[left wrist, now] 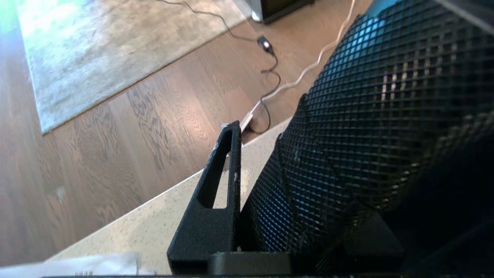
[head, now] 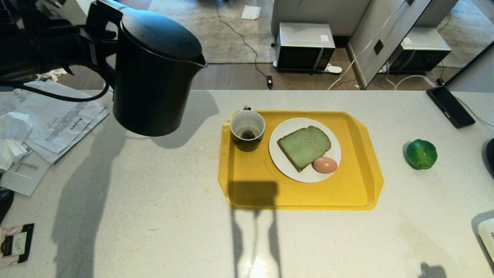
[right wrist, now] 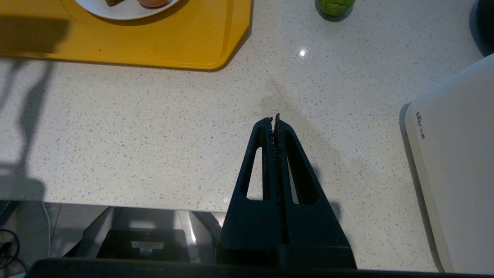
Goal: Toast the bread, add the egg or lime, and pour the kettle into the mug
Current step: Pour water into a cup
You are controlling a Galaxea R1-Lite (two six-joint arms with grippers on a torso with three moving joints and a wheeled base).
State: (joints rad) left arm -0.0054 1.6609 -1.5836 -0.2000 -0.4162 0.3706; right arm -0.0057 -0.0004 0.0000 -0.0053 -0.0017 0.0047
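Observation:
My left gripper (head: 95, 36) is shut on the loop handle of the black kettle (head: 154, 73), holding it in the air over the counter's back left, spout toward the tray. In the left wrist view one finger (left wrist: 216, 185) lies against the kettle's dark grid-textured handle (left wrist: 366, 116); the other finger is hidden. The black mug (head: 247, 130), something dark in its white inside, stands on the yellow tray (head: 347, 193). The green bread (head: 304, 146) and the egg (head: 325, 165) lie on a white plate (head: 285, 162). The lime (head: 421, 154) sits on the counter right of the tray. My right gripper (right wrist: 274, 117) hangs shut and empty over the front counter.
Papers and tissue (head: 58, 119) cover the counter's left end. A dark phone (head: 450, 106) lies at the back right. A white appliance (right wrist: 455, 173) stands at the front right edge. A small packet (head: 15, 243) lies at the front left.

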